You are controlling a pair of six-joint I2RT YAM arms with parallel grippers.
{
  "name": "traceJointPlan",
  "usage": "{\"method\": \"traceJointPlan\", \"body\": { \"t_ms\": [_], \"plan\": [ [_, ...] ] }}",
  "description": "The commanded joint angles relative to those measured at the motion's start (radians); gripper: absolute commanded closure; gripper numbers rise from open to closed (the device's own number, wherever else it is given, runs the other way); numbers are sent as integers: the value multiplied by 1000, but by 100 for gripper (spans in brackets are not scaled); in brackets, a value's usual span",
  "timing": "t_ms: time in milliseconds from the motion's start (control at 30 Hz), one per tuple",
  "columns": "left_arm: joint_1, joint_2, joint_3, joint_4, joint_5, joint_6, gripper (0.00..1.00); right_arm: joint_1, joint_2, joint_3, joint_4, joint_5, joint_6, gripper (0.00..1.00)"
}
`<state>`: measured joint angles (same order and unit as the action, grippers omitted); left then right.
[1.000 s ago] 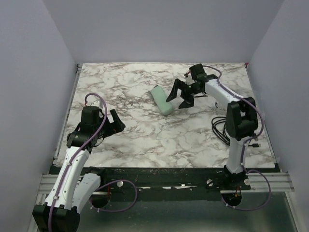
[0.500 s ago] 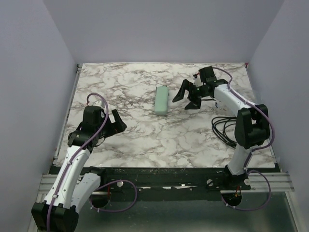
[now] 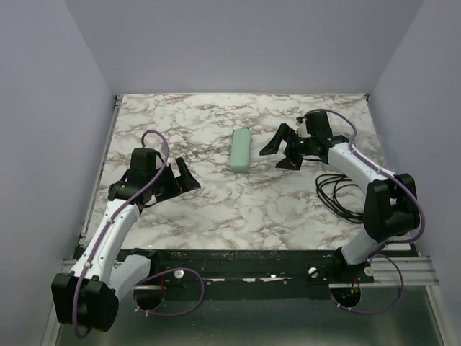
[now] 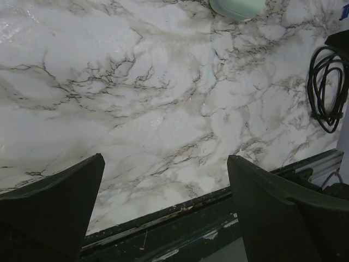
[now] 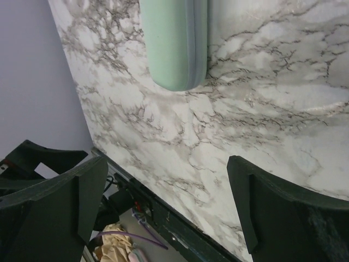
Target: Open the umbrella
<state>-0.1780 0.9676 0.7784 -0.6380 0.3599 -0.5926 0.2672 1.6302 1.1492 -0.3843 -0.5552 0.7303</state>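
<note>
Hovering low over table (image 3: 238,205), left claw (image 4: 164,161) and right claw (image 5: 167,161) gape (both empty).

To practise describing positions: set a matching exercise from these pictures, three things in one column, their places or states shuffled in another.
Things:
1 mint-green case
2 coiled black cable
3 right gripper

Places or states:
A at the right edge of the marble table
B open, just right of the case
C lying flat, mid-table

Pairs: 1-C, 2-A, 3-B

I see marble table (image 3: 216,209): mint-green case (image 3: 241,150) near centre toward 12 o'clock, coiled black cable (image 3: 338,194) at 3 o'clock.
</note>
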Motion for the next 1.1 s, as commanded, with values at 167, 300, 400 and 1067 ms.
{"method": "traceJointPlan", "body": {
  "t_ms": [167, 300, 400, 1067],
  "plan": [
    [-2, -72, 10, -75, 20, 68, 1, 4, 31, 36, 164, -26, 75, 0],
    [-2, -105, 22, -158, -47, 95, 1, 4, 56, 38, 212, -19, 103, 0],
    [-2, -138, 25, -177, -80, 98, 1, 11, 83, 36, 303, -64, 123, 0],
    [-12, -125, 42, -217, -149, 93, 2, 39, 319, 183, 405, 24, 48, 0]
  ]
}}
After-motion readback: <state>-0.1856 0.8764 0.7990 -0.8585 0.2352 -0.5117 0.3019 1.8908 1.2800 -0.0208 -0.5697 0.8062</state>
